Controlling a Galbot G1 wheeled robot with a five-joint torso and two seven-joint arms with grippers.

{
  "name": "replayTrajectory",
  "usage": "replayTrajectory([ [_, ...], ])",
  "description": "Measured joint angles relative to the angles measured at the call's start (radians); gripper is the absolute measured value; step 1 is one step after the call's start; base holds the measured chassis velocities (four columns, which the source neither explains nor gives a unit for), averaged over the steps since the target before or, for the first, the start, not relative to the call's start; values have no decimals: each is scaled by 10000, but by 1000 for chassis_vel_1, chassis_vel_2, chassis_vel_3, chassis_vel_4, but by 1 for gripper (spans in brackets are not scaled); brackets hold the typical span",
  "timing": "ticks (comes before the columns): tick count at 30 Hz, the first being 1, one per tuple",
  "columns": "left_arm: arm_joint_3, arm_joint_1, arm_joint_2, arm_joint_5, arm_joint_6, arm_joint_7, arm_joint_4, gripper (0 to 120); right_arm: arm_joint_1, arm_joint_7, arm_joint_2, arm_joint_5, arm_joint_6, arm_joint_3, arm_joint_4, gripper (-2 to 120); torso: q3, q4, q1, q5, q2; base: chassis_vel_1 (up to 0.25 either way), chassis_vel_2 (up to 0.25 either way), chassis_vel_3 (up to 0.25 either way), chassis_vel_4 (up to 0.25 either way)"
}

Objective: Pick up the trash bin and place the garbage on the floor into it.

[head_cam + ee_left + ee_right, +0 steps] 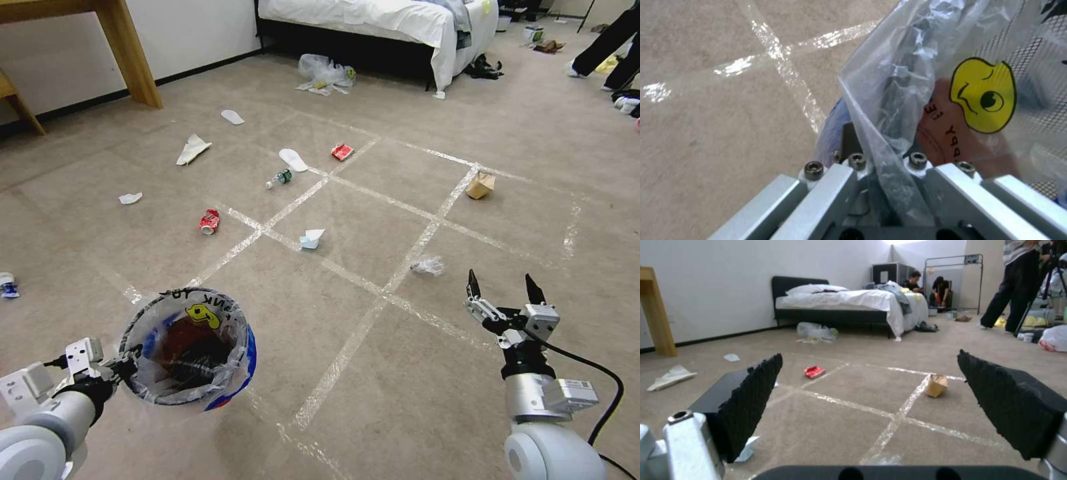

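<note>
Carpet, beige and short-piled, makes up the floor, crossed by a grid of shiny tape lines. A wooden table leg stands at the far left by the white wall, and a bed with white sheets sits at the far side of the room.

The left gripper is low on the left, its fingers closed on the rim of the trash bin, pinching the clear liner bag against the blue wall; the bin hangs tilted above the carpet, mouth facing the head camera. Garbage lies scattered well beyond these fingers: a crumpled white paper, a crushed red can, a small plastic bottle, a white slipper, a red wrapper and a folded pale paper.

The right gripper hovers on the right with its fingers spread wide and holding nothing. A clear plastic scrap lies just ahead and left of them, a brown paper bag farther ahead.
</note>
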Motion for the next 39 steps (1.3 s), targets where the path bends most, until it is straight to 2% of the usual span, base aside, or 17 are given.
replayTrajectory([
  [39, -4, -34, -35, 45, 3, 49, 115, 1, 57, -47, 43, -127, 0, -58, -98, 100, 0, 0, 1, 0, 0, -117, 117, 112, -116],
])
